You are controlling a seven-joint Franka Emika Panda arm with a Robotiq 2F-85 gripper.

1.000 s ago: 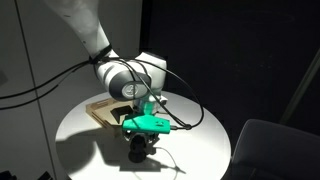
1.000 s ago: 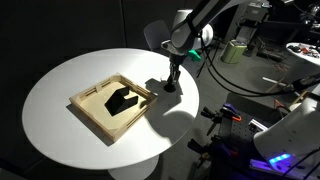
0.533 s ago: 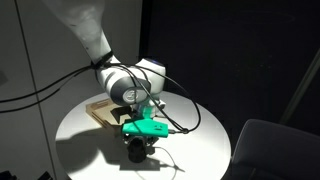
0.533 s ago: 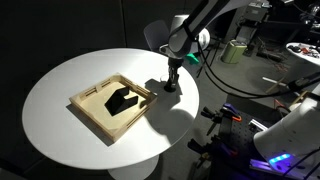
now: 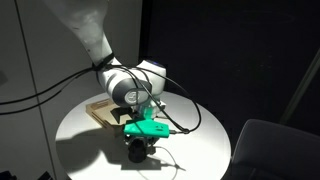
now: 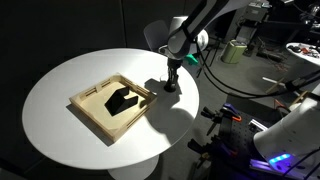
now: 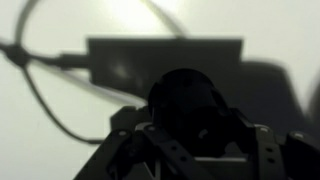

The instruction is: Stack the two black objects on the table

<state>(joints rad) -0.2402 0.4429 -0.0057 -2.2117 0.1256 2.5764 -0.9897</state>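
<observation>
Wrist view: a rounded black lump [image 7: 188, 98] sits right between the fingers [image 7: 262, 150] of the gripper [image 7: 190, 128]. It looks dark and blurred against the white table [image 7: 60, 30].
Grip: the fingers flank the lump closely, but whether they clamp it cannot be told.
Second black piece: cannot be made out apart from the lump in any view.
Lump's place: at the gripper's tip, down at the tabletop and outside the tray.
Tray: a square of light wood [image 6: 87, 122] lies flat on the table [image 6: 70, 70] and holds one angular black block [image 6: 122, 100].
Gripper and tray: in an exterior view the gripper [image 6: 170, 86] stands just beside one corner of the tray.
Arm: in an exterior view the arm [image 6: 192, 28] reaches in from above, with the gripper pointing straight down.
Arm, other side: in an exterior view the arm [image 5: 90, 35] bends down over the table. A green mount [image 5: 147, 125] sits just above the gripper [image 5: 140, 152], and the tray [image 5: 100, 108] lies behind.
</observation>
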